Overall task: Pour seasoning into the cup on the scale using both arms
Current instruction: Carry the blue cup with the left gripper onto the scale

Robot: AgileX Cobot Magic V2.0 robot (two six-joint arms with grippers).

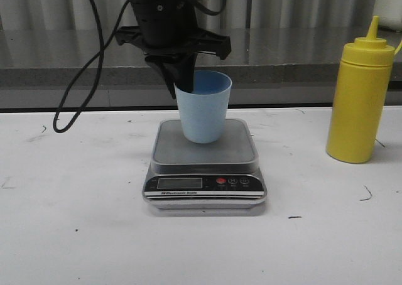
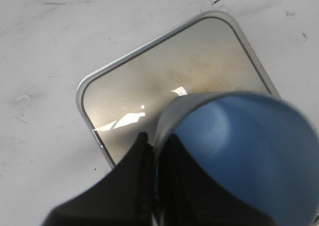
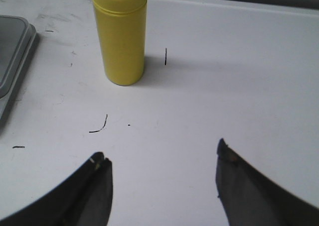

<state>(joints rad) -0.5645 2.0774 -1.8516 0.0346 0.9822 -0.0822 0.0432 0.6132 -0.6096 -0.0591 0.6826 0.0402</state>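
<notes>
Light blue cup (image 1: 203, 108) stands upright on the steel platform of the scale (image 1: 206, 166), roughly centred, open mouth up. Cup interior, seen from the left wrist view (image 2: 234, 136), shows plain blue wall and bottom; no contents visible. Left gripper (image 1: 182, 84) comes down from above at the cup's left rim, its fingers (image 2: 149, 176) clamped on the wall there, one inside the mouth and one outside. Cup base looks to be in contact with the platform, though the front view alone does not settle whether it is fully set down. Scale sits on the white tabletop (image 1: 75, 235), black front panel with display and red button facing the camera; display reading too small to make out. Yellow seasoning bottle (image 1: 360, 100) stands upright on the tabletop well to the right of the scale, cone-tipped cap on, nothing touching it. Contents not visible through the opaque yellow wall. Right gripper (image 3: 162, 181) hovers high over the tabletop facing the bottle (image 3: 121, 32), fingers (image 3: 97, 186) spread wide apart with nothing between them, well short of the bottle. Scale's edge shows at the side of that view (image 3: 15, 61).
</notes>
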